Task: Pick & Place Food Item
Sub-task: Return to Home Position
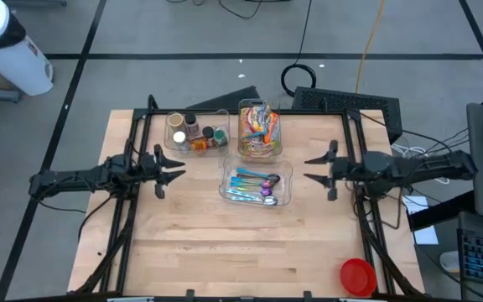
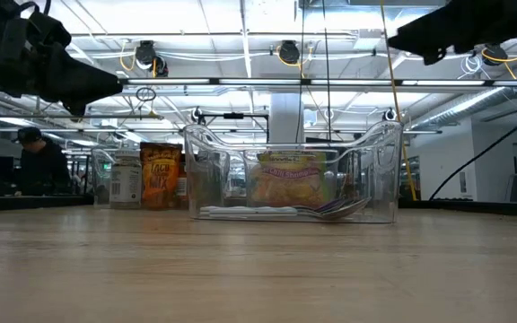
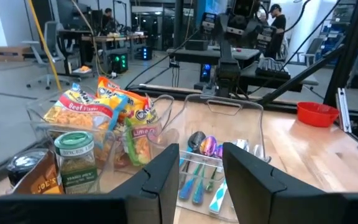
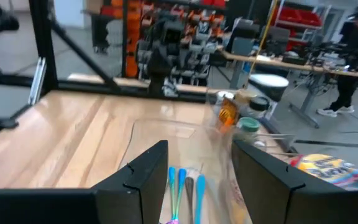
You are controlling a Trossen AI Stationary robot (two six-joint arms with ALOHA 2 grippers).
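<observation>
My L gripper point(image 1: 173, 174) & R gripper point(image 1: 310, 168): both part open, nothing held or touched, up off table, either side of clear container point(image 1: 287, 195) w/ spoons point(image 1: 254, 186).

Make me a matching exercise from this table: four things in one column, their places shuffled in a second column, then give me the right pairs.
Things
1. red bowl
2. container of spoons
3. container of snack packets
4. container of jars

Places
A. mid-table, between the open left end effector and the open right end effector
B. beside the snack packets, on the left arm's side
C. alone at a corner of the table, on the right arm's side
D. between the jars' container and the right arm's side, next to the spoons

Pairs: 1-C, 2-A, 3-D, 4-B
</observation>
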